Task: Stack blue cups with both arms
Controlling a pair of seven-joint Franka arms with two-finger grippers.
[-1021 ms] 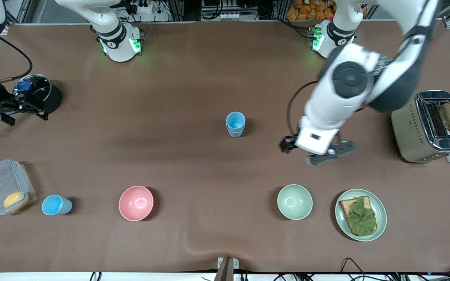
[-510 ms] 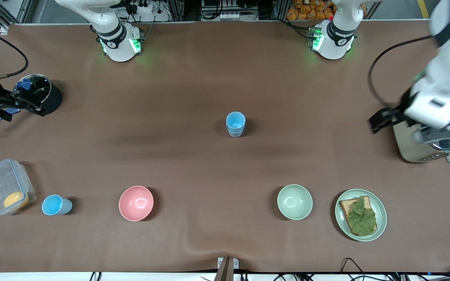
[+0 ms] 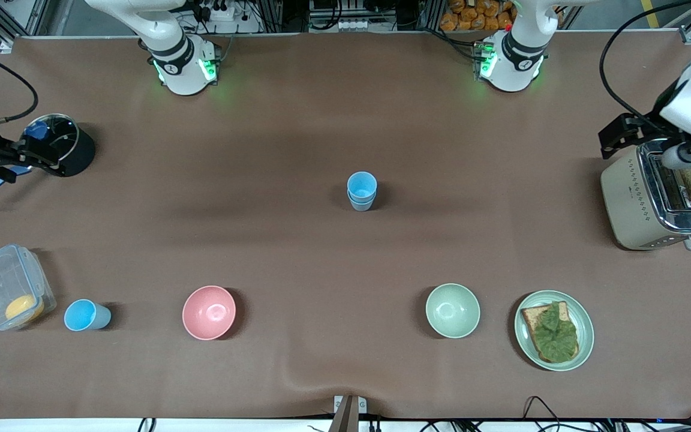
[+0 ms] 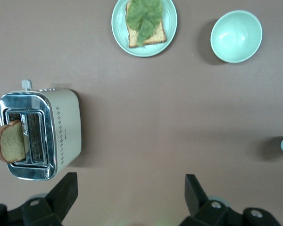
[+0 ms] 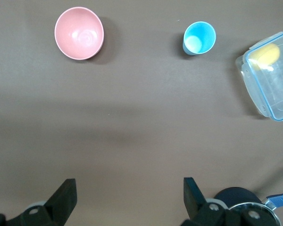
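Two stacked blue cups (image 3: 361, 190) stood at the table's middle and a third cup (image 3: 86, 315) beside the clear box (image 3: 8, 295), while the left gripper (image 4: 129, 200) hung empty over the toaster (image 3: 657, 201) and the right gripper (image 5: 129, 200) over the black pot (image 3: 65, 146), both with jaws apart.

two cups (image 3: 361, 190) nested mid-table

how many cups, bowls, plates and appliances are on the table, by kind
blue cups: 3, two stacked, one single
bowls: 2, pink bowl, pale green bowl
plate: 1
toaster: 1
total: 7
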